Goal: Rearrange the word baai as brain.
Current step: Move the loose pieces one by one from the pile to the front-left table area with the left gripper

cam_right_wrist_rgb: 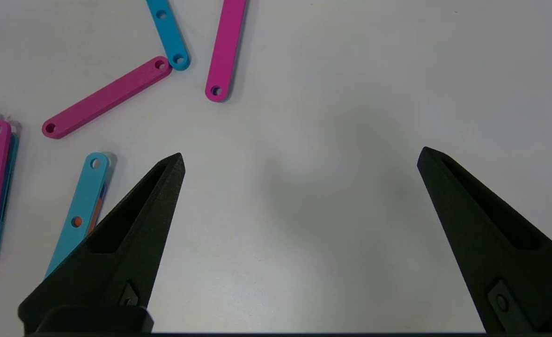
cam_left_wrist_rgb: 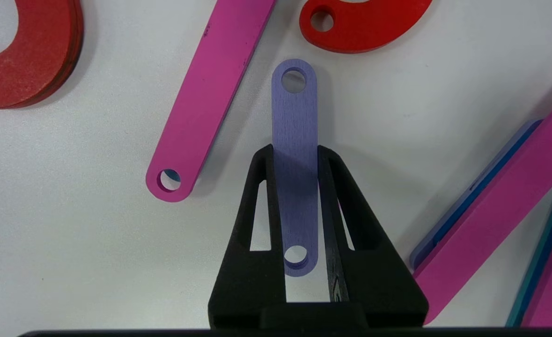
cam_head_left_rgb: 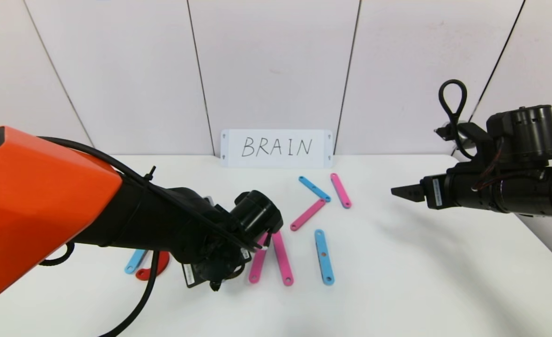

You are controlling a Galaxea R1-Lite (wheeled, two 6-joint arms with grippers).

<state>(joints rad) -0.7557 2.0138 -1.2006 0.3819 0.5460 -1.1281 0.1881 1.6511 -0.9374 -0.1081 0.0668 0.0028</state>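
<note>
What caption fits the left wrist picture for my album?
Left gripper shut on a purple strip, beside a pink strip and red arcs.

bright, even overhead light fills the scene around the white table [cam_head_left_rgb: 397, 290], casting only soft, diffuse shadows. a faint grey shadow lies on the table under the right gripper [cam_right_wrist_rgb: 299, 159]; the purple strip [cam_left_wrist_rgb: 294, 140] throws a pale shadow onto the table beside it. no harsh glare. wall seams above the table bow toward the head view's edges. everything stays sharp.

Pink, blue strips [cam_head_left_rgb: 324, 256] scattered flat; purple strip [cam_left_wrist_rgb: 294, 140] in left pincer [cam_left_wrist_rgb: 295, 154]
</note>
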